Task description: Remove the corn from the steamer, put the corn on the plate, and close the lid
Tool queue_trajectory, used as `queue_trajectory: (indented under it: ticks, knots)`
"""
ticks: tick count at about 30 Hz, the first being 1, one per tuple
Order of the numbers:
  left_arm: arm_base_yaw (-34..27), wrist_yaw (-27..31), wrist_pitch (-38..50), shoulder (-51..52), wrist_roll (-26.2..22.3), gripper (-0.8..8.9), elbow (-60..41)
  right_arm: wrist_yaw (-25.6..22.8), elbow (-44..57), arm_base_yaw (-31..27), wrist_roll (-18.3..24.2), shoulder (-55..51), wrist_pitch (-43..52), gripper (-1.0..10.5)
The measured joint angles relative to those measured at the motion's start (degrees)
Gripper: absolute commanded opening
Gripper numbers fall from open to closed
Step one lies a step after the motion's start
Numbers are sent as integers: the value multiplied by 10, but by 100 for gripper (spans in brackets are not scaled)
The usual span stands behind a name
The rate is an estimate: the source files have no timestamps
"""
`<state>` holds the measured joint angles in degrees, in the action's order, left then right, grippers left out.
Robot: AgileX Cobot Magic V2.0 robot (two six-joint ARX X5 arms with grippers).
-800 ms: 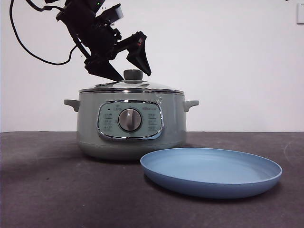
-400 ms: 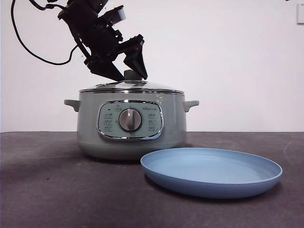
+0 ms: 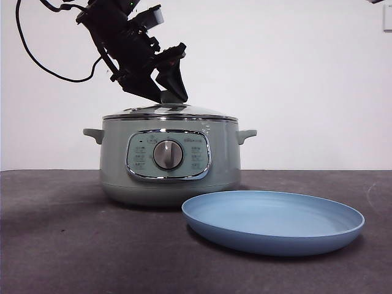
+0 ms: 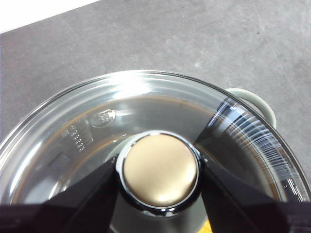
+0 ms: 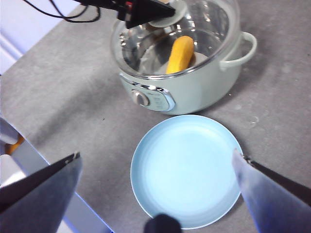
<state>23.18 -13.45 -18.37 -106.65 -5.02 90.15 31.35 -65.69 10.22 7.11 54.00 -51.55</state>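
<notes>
The lid (image 3: pixel 169 112) sits seated on the steamer (image 3: pixel 169 160), its chrome rim flush all round the pot's top edge, so the corn (image 5: pixel 180 54) remains enclosed; the right wrist view shows the cob through the glass, lying on the floor of the steamer to the side of the knob (image 4: pixel 160 168). The left gripper (image 3: pixel 165 93) is placed directly over the steamer's centre, and in the left wrist view its two jaws stand one on each side of the knob, pressed against its chrome collar or very nearly so; whether they bear with full force cannot be told. This placement is judged to be the grasp for lifting the lid, the knob being the only raised hold on it. The plate (image 3: pixel 273 222) lies in front of the steamer and offset toward the handle on the far side from the left arm, near the pot's base but not touching it, bare and ready to receive the cob. The right gripper (image 5: pixel 160 194) waits high above the plate, jaws spread wide, holding nothing. Room for moving: above the steamer there is free space apart from the left arm itself; the table on the arm's side of the steamer shows no objects, offering a place to set the lid. The plate's raised rim stands close to the pot, so a low lid swing that way risks contact.
</notes>
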Motion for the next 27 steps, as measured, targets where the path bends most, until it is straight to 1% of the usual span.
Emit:
queue_trajectory:
  ticks: [9, 17, 23, 27]
  knots:
    - [0, -9, -24, -1, 1, -9, 19, -1, 0, 0, 0, 0, 0, 661]
    - [0, -12, -69, 3, 2, -9, 100, -1, 0, 0, 0, 0, 0, 661]
    - [-13, -12, -93, 59, 6, -8, 103, 0, 0, 0, -2, 4, 6, 658]
    - [-33, -13, -116, 126, 7, -8, 104, -1, 0, 9, -22, 23, 43, 657]
